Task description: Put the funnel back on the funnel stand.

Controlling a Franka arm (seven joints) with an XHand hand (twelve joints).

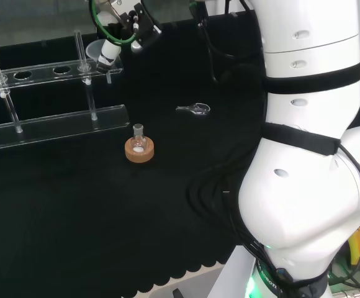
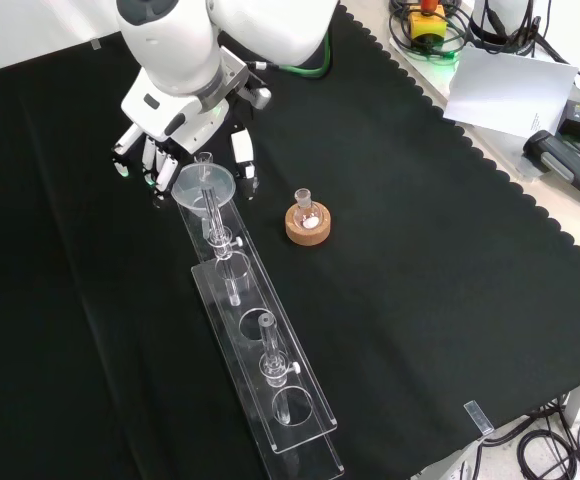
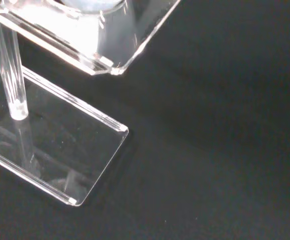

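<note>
The black cloth bench (image 2: 420, 260) carries the funnel stand (image 2: 270, 385), a cork-ringed flask (image 2: 307, 222), perhaps a stopper (image 1: 195, 110).

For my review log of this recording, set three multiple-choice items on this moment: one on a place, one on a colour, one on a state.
1. Where does the funnel sit in the front view?
A. In the funnel stand, at the end nearest the robot hand
B. Flat on the cloth
C. On the cork ring

2. What colour is the ring under the small flask?
A. Red
B. Cork brown
C. Blue

3. How does the flask stand?
A. Tipped over
B. Upright
C. Upside down

Answers: 1 A, its stem drops through the end hole; 2 B, a tan ring shows; 3 B, neck points up.
</note>
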